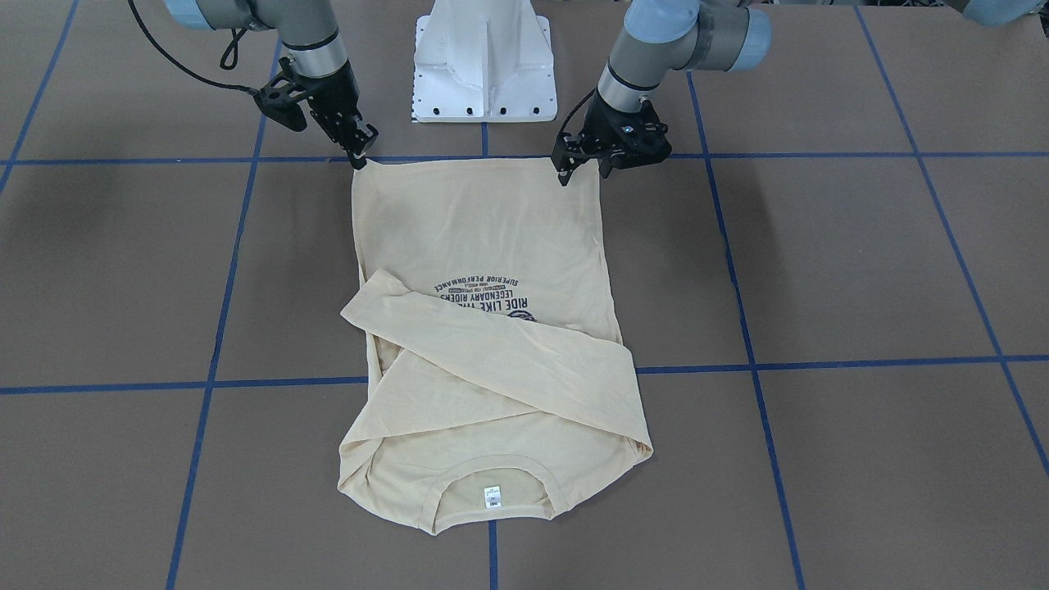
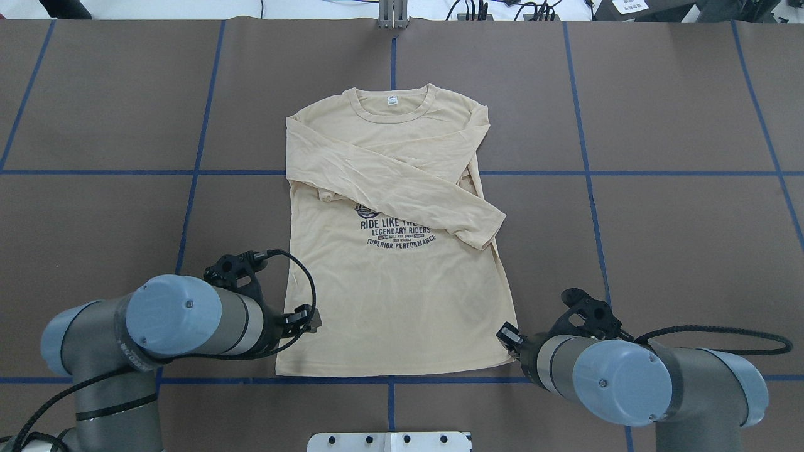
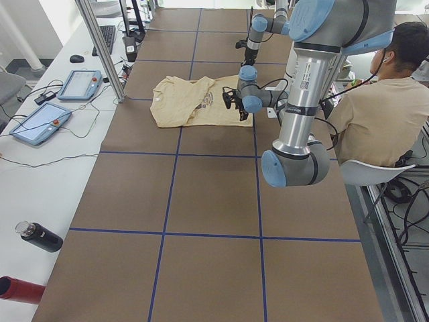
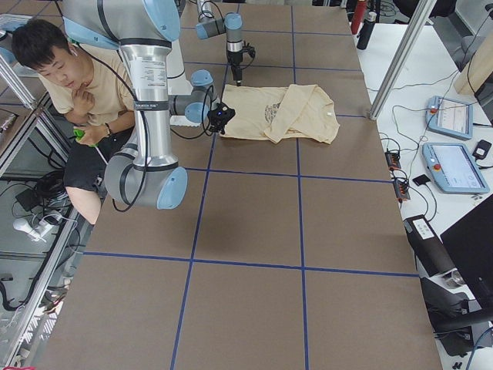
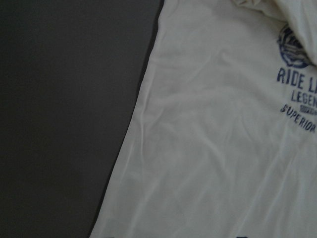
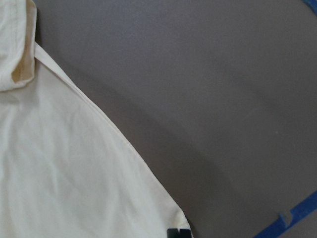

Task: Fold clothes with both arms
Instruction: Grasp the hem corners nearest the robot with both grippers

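T-shirt lies flat and print up on the counter, sleeves crossed over the chest and the hem nearest the robot, so that one hem corner falls to each arm. Right tool has its fingers pressed together on its hem corner, apparently pinching the cloth; left tool appears spread astride the other corner, not closed on it. Judgement: a hold on both corners would let the hem be carried evenly toward the collar.
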You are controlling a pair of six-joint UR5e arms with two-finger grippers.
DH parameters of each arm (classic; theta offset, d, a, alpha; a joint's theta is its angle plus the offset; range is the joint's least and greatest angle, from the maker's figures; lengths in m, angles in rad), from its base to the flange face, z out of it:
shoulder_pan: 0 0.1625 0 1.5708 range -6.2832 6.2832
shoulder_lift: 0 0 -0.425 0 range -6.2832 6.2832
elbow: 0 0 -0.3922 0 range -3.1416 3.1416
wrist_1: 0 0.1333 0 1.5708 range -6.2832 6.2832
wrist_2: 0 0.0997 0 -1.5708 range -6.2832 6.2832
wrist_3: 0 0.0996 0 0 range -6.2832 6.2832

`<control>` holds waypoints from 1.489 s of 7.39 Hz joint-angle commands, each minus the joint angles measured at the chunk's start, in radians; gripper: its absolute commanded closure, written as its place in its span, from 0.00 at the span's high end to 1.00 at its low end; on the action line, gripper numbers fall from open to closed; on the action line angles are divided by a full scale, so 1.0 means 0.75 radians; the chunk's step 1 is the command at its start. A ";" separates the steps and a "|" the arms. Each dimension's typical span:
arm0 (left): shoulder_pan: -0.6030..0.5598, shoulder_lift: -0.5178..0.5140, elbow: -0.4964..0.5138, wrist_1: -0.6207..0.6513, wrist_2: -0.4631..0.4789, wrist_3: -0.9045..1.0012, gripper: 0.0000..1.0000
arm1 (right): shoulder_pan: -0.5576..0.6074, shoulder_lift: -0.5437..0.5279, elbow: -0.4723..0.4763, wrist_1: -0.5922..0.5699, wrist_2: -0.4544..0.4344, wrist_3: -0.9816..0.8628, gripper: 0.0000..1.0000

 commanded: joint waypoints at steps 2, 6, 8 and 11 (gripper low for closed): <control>0.078 0.100 -0.068 0.013 0.020 -0.089 0.71 | -0.002 -0.001 0.000 -0.001 -0.002 0.002 0.00; 0.099 0.089 -0.044 0.011 0.016 -0.142 0.68 | -0.002 -0.009 0.000 -0.001 -0.002 0.002 0.00; 0.101 0.061 -0.013 0.009 0.016 -0.144 0.64 | -0.002 -0.013 -0.002 0.001 -0.004 0.002 0.00; 0.101 0.046 0.005 0.009 0.014 -0.144 0.54 | -0.004 -0.019 -0.002 -0.001 -0.004 0.002 0.00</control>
